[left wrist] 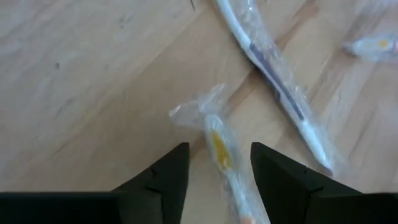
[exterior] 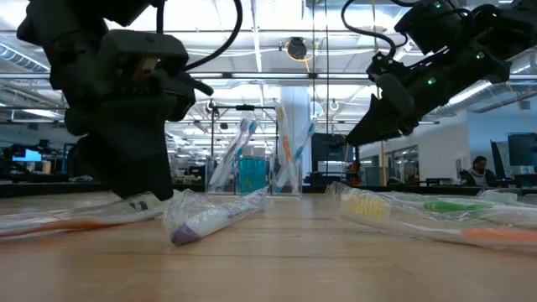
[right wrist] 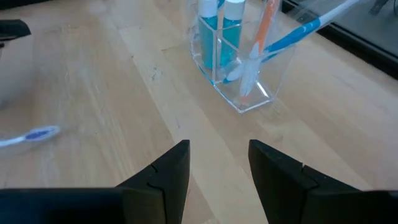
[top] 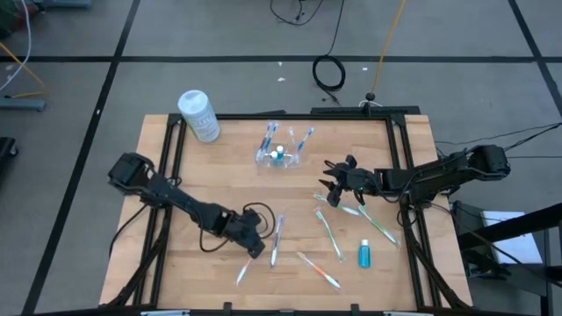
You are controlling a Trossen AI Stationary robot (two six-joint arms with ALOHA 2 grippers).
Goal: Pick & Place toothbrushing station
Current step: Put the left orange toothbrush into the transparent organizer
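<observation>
The left gripper (left wrist: 214, 180) stands open and empty astride a wrapped toothbrush (left wrist: 224, 155), apparently lined up to close on it, while the right gripper (right wrist: 217, 171), also open and empty, hovers facing the toothbrushing station (right wrist: 239, 59) just ahead of its fingers.

- The left gripper (exterior: 138, 180) fills the 9 o'clock side, low over the table (exterior: 268, 260), its tip by a wrapped toothbrush (exterior: 214, 218).
- The right gripper (exterior: 369, 126) hangs at 2 o'clock, clear of the table.
- The toothbrushing station (exterior: 260, 172) stands at centre, far back, toothbrushes upright in it.
- More wrapped toothbrushes (exterior: 419, 214) lie at 4 o'clock.
</observation>
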